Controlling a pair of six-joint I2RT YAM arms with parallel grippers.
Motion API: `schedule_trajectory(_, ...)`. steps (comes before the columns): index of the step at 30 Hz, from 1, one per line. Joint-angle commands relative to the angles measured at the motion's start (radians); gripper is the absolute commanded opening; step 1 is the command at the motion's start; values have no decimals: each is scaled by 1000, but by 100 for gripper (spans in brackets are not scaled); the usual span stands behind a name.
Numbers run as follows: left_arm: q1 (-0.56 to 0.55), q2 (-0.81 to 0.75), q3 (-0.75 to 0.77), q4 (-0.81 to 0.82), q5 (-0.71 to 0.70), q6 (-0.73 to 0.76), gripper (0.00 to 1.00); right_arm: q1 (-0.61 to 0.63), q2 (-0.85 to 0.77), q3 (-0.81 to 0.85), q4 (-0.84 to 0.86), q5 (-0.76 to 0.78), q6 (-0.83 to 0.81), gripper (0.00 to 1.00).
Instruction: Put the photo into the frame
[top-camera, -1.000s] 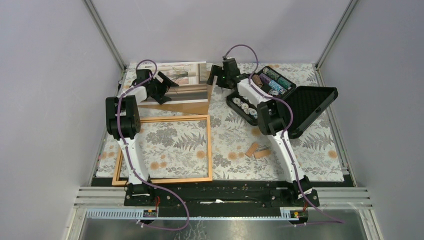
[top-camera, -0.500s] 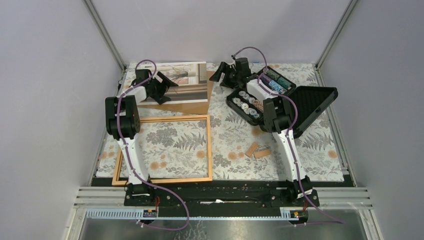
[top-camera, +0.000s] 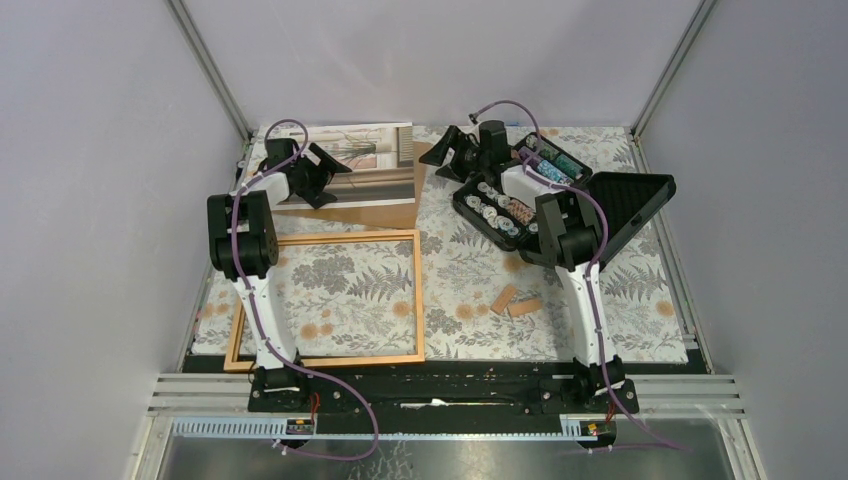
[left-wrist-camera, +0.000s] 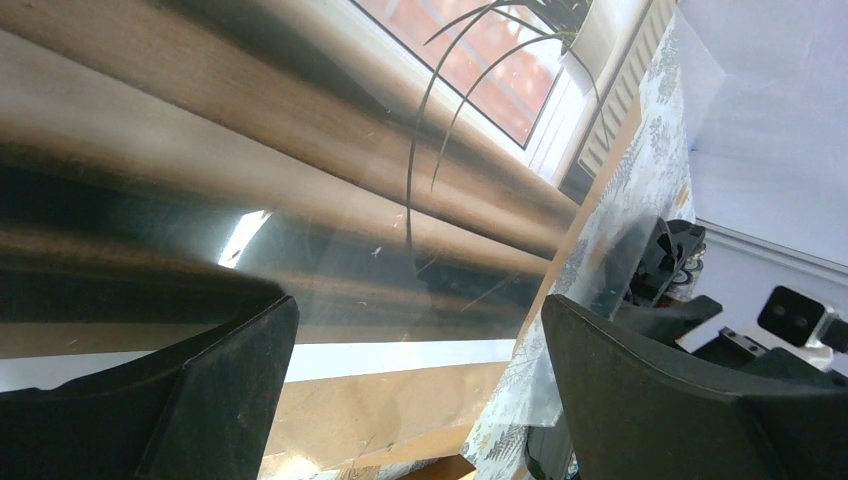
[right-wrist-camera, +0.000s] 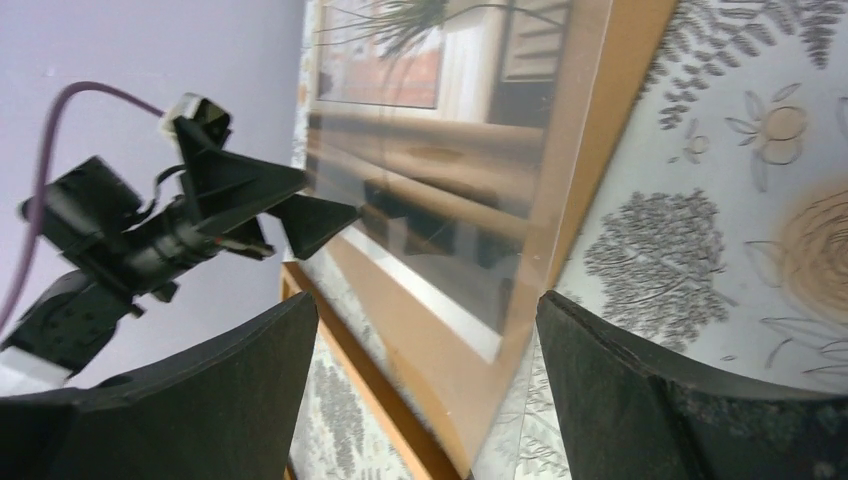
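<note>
1. The photo (top-camera: 380, 150) lies flat at the far left of the table (top-camera: 470, 280) on a brown board (top-camera: 350, 213), picture side up, outside the frame (top-camera: 419, 300).
2. The frame lies empty just nearer, its opening ready to receive the print.
3. The left claw (left-wrist-camera: 417, 330) is spread wide over the photo, pinching nothing.
4. The right claw (right-wrist-camera: 430, 310) is spread beside the photo's right edge, empty, probably placed to lift that edge.

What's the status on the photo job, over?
Left claw open over the photo; right claw open beside it. Photo lies on the brown backing board, outside the frame. Frame holds nothing.
</note>
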Motion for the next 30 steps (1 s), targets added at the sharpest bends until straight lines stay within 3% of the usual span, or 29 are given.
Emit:
schedule_trajectory(1, -15, 34, -45, -99, -45, 33, 99, 45, -145, -62, 170, -128, 102, 87)
schedule_trajectory(14, -57, 29, -70, -52, 30, -3, 99, 71, -280, -353, 261, 8, 174, 87)
schedule_trajectory(22, -56, 22, -60, -75, -2, 17, 99, 71, -327, -485, 177, 150, 202, 87)
schedule_trajectory(30, -57, 27, -61, -73, -1, 15, 99, 84, -356, -477, 0, 297, 194, 86)
